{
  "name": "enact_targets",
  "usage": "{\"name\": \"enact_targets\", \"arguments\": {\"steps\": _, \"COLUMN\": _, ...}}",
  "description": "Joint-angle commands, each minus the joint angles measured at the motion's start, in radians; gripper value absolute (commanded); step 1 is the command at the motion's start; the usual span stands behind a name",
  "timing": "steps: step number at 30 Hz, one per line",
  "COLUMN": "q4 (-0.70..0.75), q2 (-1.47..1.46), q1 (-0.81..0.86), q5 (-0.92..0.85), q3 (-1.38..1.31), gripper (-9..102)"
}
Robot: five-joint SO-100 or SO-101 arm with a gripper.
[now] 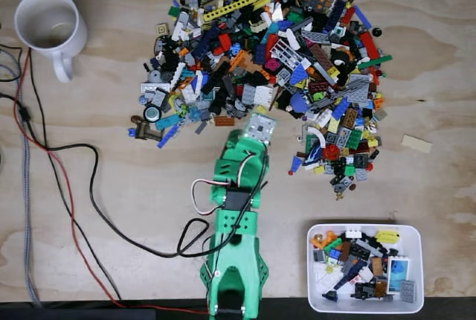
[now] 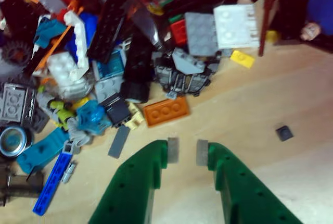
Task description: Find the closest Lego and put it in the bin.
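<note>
Wrist view puts the green 3D-printed end effector (image 2: pixel 187 152) low over bare wood with its two grey-padded fingertips set a small gap apart and nothing between them: it is nearly shut and carrying no brick. Just ahead of the pads lies a flat orange three-stud Lego plate (image 2: pixel 166 111) at the near fringe of the heap, apart from both fingertips; it looks like the nearest piece, with a small grey tile (image 2: pixel 119 141) just to its left and a small dark square piece (image 2: pixel 284 132) alone on the wood to the right.

In the fixed view the end effector (image 1: pixel 260 128) reaches up to the lower edge of the big mixed pile of coloured Lego pieces (image 1: pixel 260 59). The white rectangular plastic bin (image 1: pixel 365 306) sits at lower right, well apart from the arm, and already holds a good many bricks. By my reading the sorting is partly along: some bricks are binned, most lie loose, and the arm is either lining up on a brick or back at the pile after a drop.

The counter (image 1: pixel 104 208) is pale plywood with visible grain. A white ceramic mug (image 1: pixel 48 26) stands at upper left, black and red cables (image 1: pixel 82 208) trail down the left side, and a lone beige plate (image 1: pixel 416 144) lies at right.
</note>
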Motion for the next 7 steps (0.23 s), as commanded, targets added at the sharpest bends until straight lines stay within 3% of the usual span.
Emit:
{"name": "enact_targets", "arguments": {"steps": 1, "q4": -0.049, "q2": 0.002, "q1": -0.084, "q5": 0.023, "q3": 0.002, "gripper": 7}}
{"name": "enact_targets", "arguments": {"steps": 7, "q4": -0.025, "q2": 0.043, "q1": -0.089, "q5": 0.008, "q3": 0.002, "gripper": 8}}
